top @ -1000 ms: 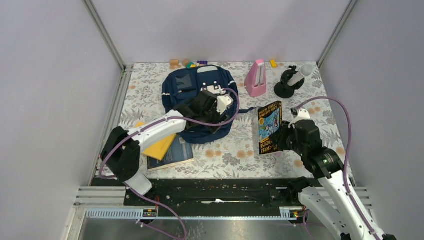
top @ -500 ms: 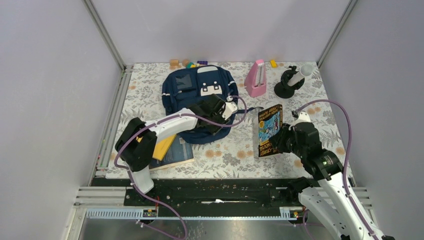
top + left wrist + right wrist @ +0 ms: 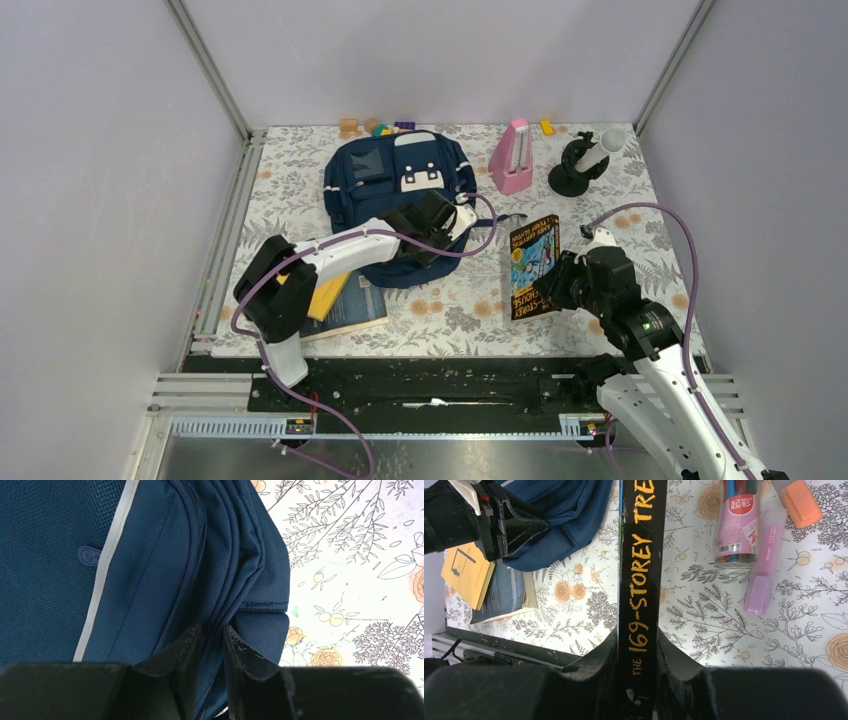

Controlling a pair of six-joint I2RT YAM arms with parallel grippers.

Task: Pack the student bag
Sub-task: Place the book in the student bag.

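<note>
The student bag [image 3: 380, 185], navy with thin white stripes, lies flat at the back middle of the table. My left gripper [image 3: 437, 228] is at its right near edge. In the left wrist view the gripper [image 3: 212, 640] has a fold of the bag's blue fabric [image 3: 150, 570] pinched in the narrow gap between its fingers. My right gripper [image 3: 560, 280] is shut on a black book [image 3: 530, 265], held on edge above the table right of the bag. The book's spine [image 3: 642, 580] with yellow lettering runs up from the gripper [image 3: 636, 645].
A yellow book on a dark blue book [image 3: 335, 295] lies left of the bag. A pink case [image 3: 512, 158] and a black stand [image 3: 582, 165] sit at the back right. A pink pen tube [image 3: 736, 525], a lilac marker [image 3: 764, 570] and an orange one [image 3: 799, 500] lie under the held book.
The left gripper moved to the bag's right edge and its jaws narrowed onto the fabric. The right gripper kept the book at about the same place and tilt.
</note>
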